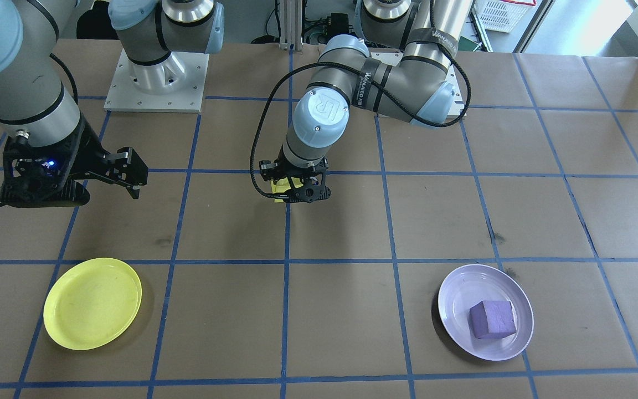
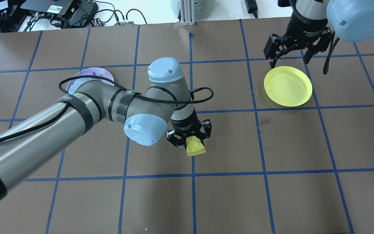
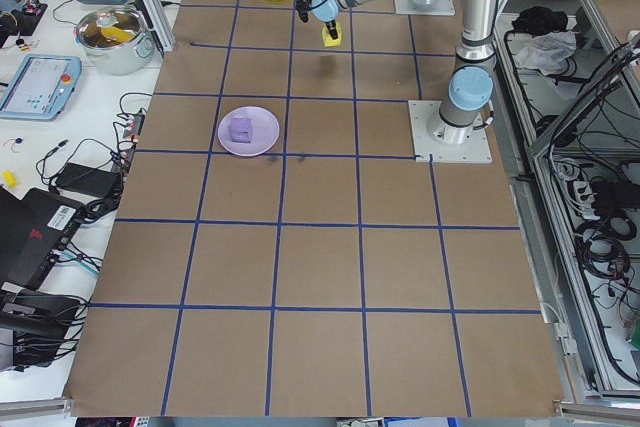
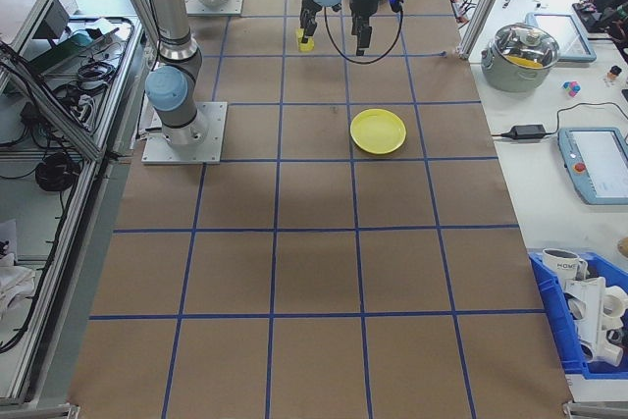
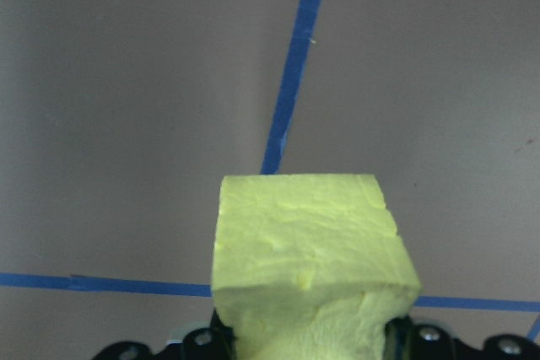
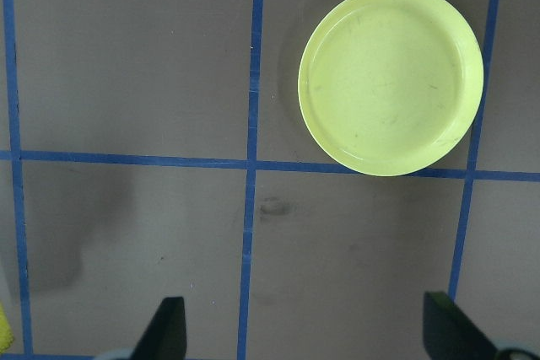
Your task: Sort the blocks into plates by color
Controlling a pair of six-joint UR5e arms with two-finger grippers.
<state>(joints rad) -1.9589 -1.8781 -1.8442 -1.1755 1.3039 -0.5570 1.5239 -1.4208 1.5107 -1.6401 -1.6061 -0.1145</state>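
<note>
Right now we see the yellow block clamped between the fingers of the left gripper, near the middle of the table above a blue tape line; in the left wrist view the block fills the lower centre with brown paper and the tape crossing behind it, and it is lifted clear of the paper. The left arm reaches in across the table, and in the overhead view its elbow covers much of the lavender plate. From the front-facing view that plate is fully visible, and the purple block lies inside it, toward its right side. The yellow plate sits well apart from the held block on the robot's right half of the table. Between the block and this plate we see only brown paper and blue grid tape. The right gripper hangs above the table beside the far edge of the yellow plate with its fingers spread apart and holding nothing; its wrist camera looks down on the plate with both fingertips at the lower edge of the picture. Beyond the table's end we notice a metal pot with a glass lid, a tablet and cables.
</note>
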